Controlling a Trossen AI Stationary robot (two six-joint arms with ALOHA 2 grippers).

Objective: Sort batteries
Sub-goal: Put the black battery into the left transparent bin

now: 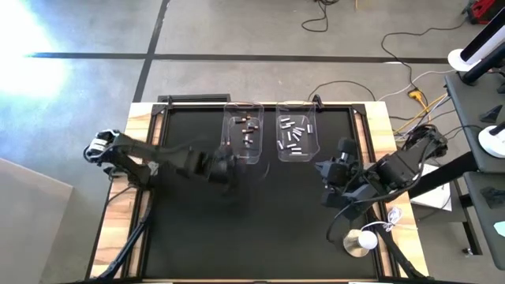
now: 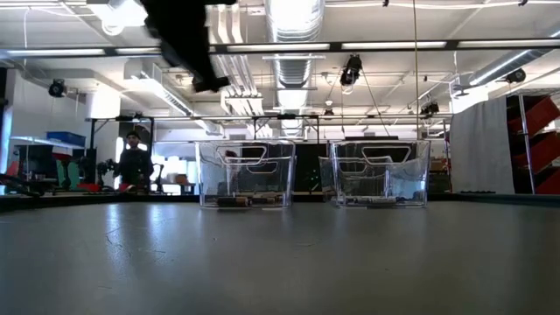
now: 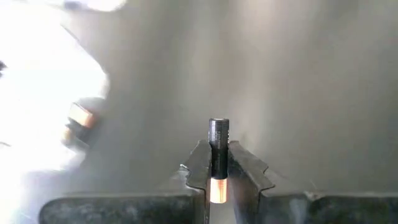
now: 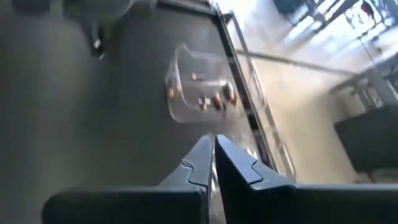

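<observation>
Two clear bins stand at the table's far middle. The left bin holds dark, copper-tinted batteries, and the right bin holds silvery ones. My left gripper hangs blurred above the table just in front of the left bin, shut on one dark battery with a copper end. My right gripper is raised over the table's right side, shut with nothing between its fingers. My left gripper pinches the battery's middle between its two fingers. The battery lies along the fingers. Its dark end sticks out past the fingertips, and its copper end sits farther back between them. The battery is lifted clear of the table.
The black mat lies bare in front of the bins. A white round object sits at the table's near right corner. Cables and stands are on the floor to the right. A person stands far behind the table.
</observation>
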